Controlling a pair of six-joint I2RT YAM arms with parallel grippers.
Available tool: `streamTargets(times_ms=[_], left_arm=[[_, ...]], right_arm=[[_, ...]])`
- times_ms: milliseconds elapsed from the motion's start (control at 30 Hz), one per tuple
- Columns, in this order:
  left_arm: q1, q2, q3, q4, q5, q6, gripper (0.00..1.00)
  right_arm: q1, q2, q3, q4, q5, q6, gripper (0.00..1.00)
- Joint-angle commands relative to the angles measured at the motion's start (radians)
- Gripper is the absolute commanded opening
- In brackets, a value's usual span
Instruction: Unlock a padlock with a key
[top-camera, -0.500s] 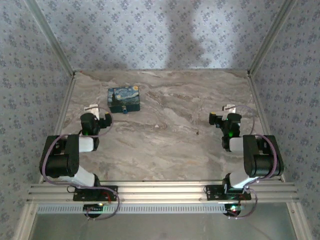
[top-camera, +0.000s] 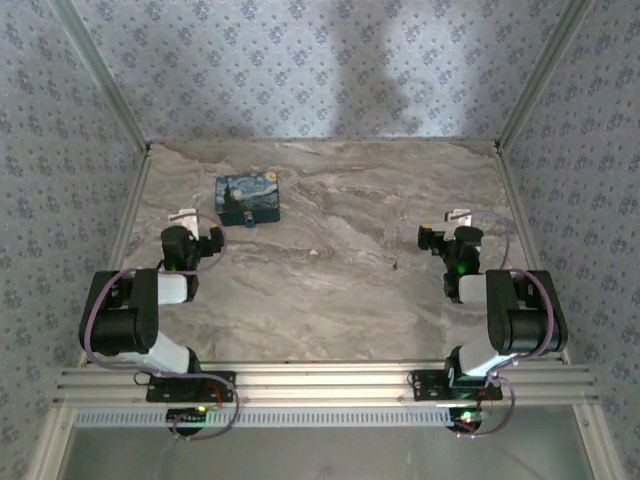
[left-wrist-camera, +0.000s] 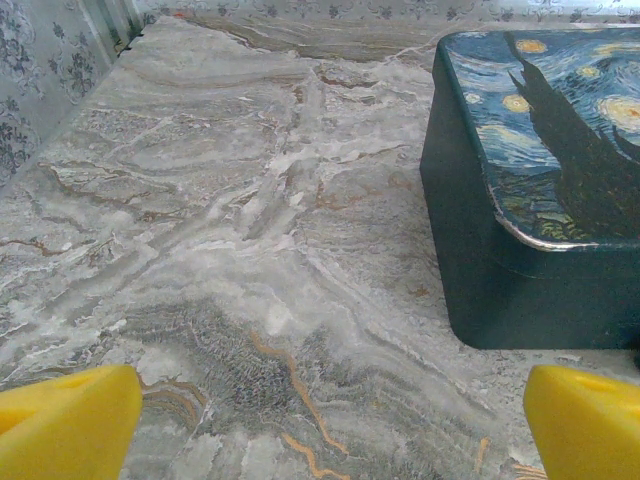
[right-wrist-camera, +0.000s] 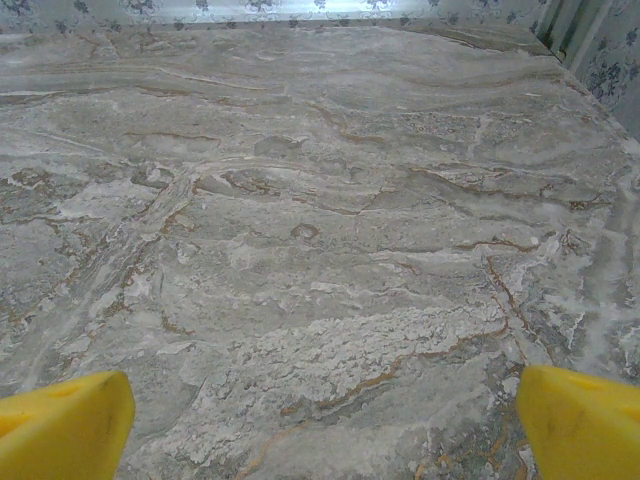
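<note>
On the bench's far left, from the clasp on the starry-night tin's front, hangs the tiny padlock. My left claw and right claw are both spread wide and hold nothing. I'd approach the padlock low, keeping clear of the tin's corner. A small dark speck mid-bench may be the key. The tin's lid is on, so its contents are hidden.

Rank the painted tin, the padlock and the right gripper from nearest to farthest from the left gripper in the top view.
1. Painted tin, just ahead and right of the left gripper.
2. Padlock, by the tin's near edge, slightly farther.
3. Right gripper, far across the table.
</note>
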Motion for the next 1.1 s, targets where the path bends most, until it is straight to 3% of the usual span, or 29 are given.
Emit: streamTargets(times_ms=[0,500,600,767,867,967,1067], left_arm=[[-0.002,0.004,0.013,0.0,0.018,-0.004,0.98],[-0.002,0.0,0.006,0.01,0.019,-0.005,0.98],[-0.002,-0.07,-0.01,-0.015,0.004,-0.011,0.98],[-0.002,-0.294,0.021,-0.268,-0.032,-0.073,0.98],[-0.002,-0.414,0.101,-0.507,-0.03,-0.197,0.98],[-0.002,-0.484,0.18,-0.694,0.036,-0.34,0.98],[-0.008,-0.511,0.217,-0.777,0.161,-0.486,0.98]], right_arm=[[-0.003,0.007,0.011,-0.001,0.006,-0.008,1.0],[-0.009,-0.004,0.009,-0.01,-0.001,-0.002,1.0],[-0.013,-0.05,0.016,-0.053,0.003,0.007,1.0],[-0.024,-0.18,0.075,-0.291,0.026,0.061,1.0],[-0.023,-0.27,0.126,-0.504,-0.006,0.139,1.0],[-0.009,-0.351,0.202,-0.757,-0.058,0.222,1.0],[0.022,-0.41,0.25,-0.938,-0.154,0.338,0.98]])
